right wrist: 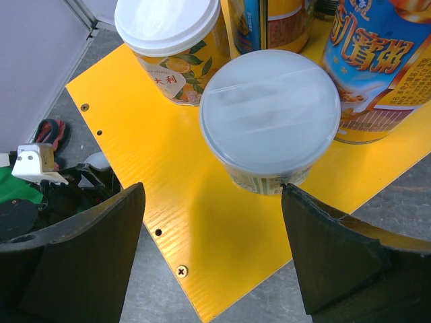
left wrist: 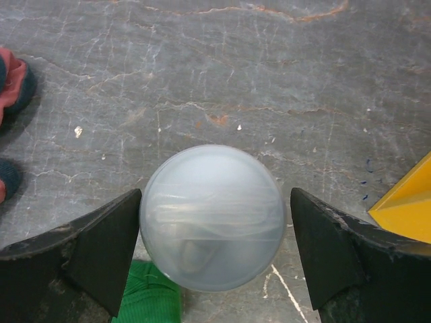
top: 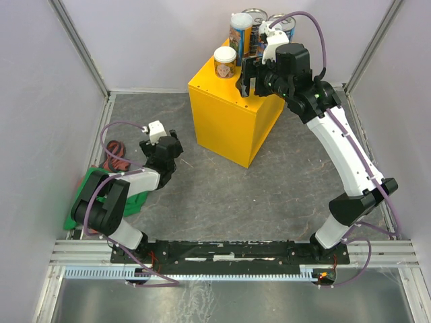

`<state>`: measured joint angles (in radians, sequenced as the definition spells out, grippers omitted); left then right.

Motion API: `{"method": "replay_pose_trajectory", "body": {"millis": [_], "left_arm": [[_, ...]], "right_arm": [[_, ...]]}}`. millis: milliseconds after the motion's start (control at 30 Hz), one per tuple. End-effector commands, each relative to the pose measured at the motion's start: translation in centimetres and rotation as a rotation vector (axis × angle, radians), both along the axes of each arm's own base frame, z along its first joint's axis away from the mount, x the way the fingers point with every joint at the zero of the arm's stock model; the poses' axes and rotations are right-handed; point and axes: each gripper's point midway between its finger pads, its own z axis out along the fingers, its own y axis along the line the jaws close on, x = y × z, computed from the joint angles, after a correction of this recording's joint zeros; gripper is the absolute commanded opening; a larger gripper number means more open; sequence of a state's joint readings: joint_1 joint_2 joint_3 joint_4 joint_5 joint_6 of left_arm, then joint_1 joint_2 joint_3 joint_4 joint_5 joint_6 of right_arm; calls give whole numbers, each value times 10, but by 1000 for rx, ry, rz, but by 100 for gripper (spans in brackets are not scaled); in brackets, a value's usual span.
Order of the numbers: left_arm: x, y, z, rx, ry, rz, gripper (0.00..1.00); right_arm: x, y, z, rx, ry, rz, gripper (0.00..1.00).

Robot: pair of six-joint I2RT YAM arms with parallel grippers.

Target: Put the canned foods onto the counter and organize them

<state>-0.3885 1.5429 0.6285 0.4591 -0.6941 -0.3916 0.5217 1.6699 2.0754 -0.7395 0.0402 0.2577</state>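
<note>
straddling a small pale-lidded can (left wrist: 212, 217) upright on the grey floor (left wrist: 269, 81) with the left end effector (left wrist: 215, 200), spread wide. hovering over the yellow worktop (right wrist: 168, 222) with the right end effector (right wrist: 212, 195), likewise spread, facing another short can (right wrist: 269, 114) standing there beside a tall can (right wrist: 377, 67).

The grey stone-patterned floor (top: 222, 195) carries the tall yellow surface (top: 229, 134), standing towards the back. Well to its left on the floor lie a green cloth (top: 81, 205) and, just beyond it, a red-and-dark bundle (top: 116, 156). A frosted-lid can (left wrist: 212, 217) stands upright on the floor, with green cloth showing at its near edge. On the surface stand a white-lid can (top: 225, 62), a clear-lid can (right wrist: 271, 118) near it, a tall can (top: 240, 33) and silver-topped cans (top: 256, 13) behind.
</note>
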Motion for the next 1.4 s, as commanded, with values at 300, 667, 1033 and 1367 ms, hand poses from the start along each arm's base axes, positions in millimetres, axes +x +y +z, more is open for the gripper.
{"method": "replay_pose_trajectory", "body": {"millis": [300,667,1033,1367], "left_arm": [[10,-8,22,-1,-78,-59,58],[-1,-15,47,-43,-108,-121,3],[-26,-47,113,-65,-243,-377,3],[-74,-83,169,-81,-325,-681,3]], "right_arm": [[-6,2,32,62,-75,15,89],[-14,-4,37,69,-90,11,89],[-31,-26,20,42,-87,-46,90],[-44,-41,13,58,-91,-91,89]]}}
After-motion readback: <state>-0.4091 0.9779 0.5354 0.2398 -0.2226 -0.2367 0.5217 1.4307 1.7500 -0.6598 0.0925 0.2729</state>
